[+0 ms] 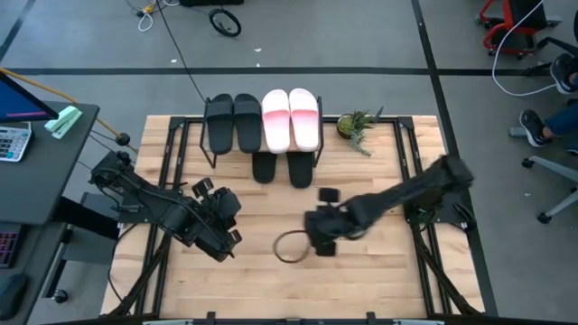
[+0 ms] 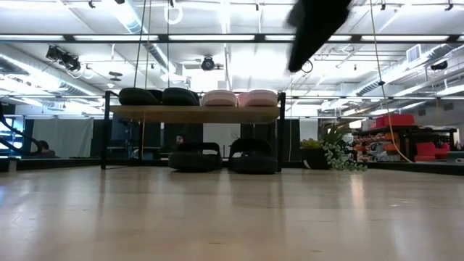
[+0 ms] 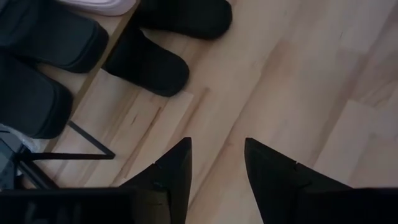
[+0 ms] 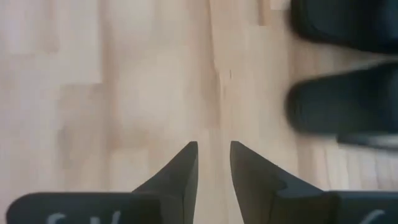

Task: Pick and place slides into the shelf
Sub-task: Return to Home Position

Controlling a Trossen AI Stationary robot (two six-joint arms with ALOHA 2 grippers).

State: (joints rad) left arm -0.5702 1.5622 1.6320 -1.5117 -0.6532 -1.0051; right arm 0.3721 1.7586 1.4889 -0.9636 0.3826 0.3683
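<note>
Over the near half of the table, the left gripper is hovering with its fingers spread and empty. The right gripper is hanging near it, fingers slightly parted, gripping nothing. Farther back, two black slides are lying under the shelf, while another black pair and a pink pair are resting on top.

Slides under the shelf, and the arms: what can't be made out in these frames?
- High view: the shelf hides the two lower slides except their near ends.
- Low view: the right arm is a blur; its jaws cannot be made out.
- Left wrist view: pink slide cut by the edge.
</note>
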